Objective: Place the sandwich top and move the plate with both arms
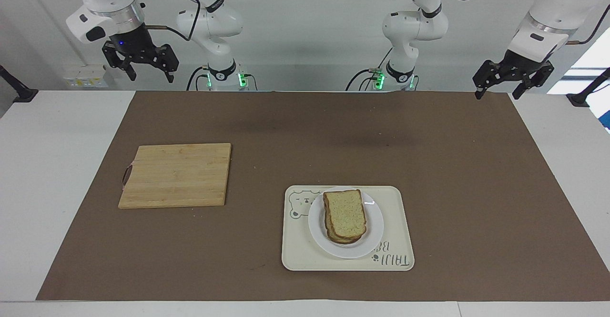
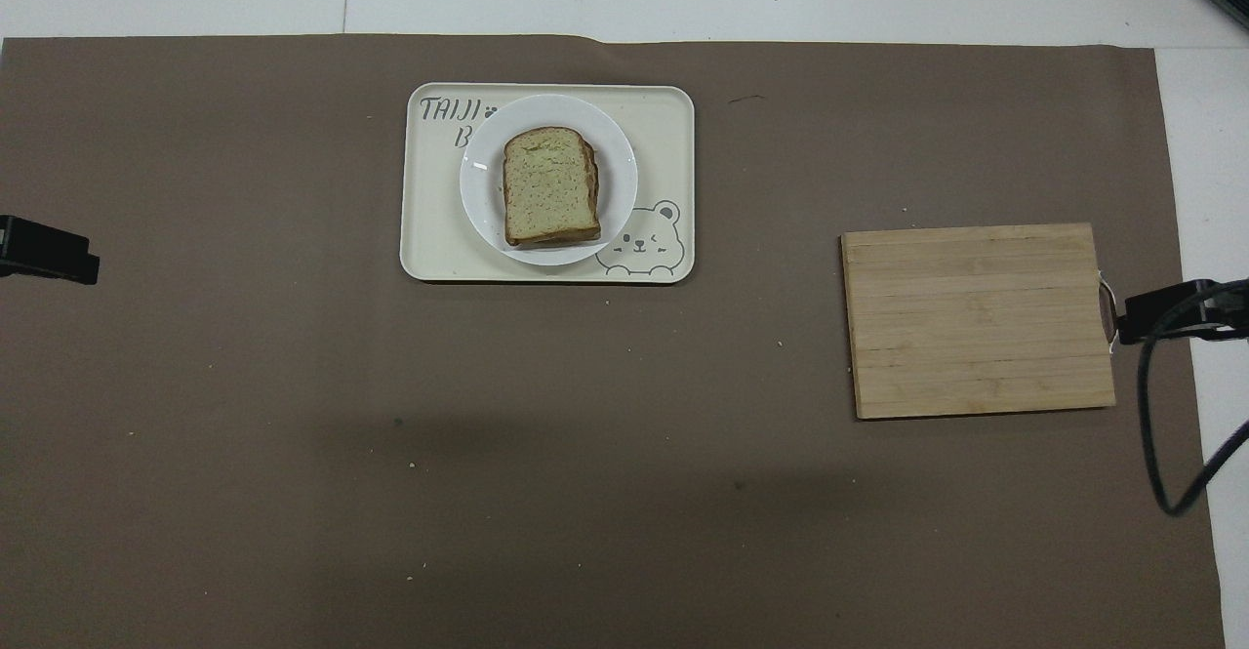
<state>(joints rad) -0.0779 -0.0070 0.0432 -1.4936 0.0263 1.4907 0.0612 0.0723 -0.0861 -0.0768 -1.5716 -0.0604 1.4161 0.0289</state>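
Note:
The sandwich top (image 1: 346, 214) (image 2: 549, 186), a pale speckled slice with brown crust, lies on other slices stacked on the white plate (image 1: 374, 235) (image 2: 617, 166). The plate rests on the cream bear tray (image 1: 400, 260) (image 2: 673, 122). My left gripper (image 1: 496, 91) (image 2: 49, 254) hangs open and empty high over the mat's edge at the left arm's end of the table. High over the right arm's end my right gripper (image 1: 149, 76) (image 2: 1166, 309) is open too, holding nothing. Both are well away from the plate.
A wooden cutting board (image 1: 177, 174) (image 2: 979, 320) lies on the brown mat (image 1: 452, 174) toward the right arm's end, nearer to the robots than the tray. A black cable (image 2: 1156, 434) loops below the right gripper in the overhead view.

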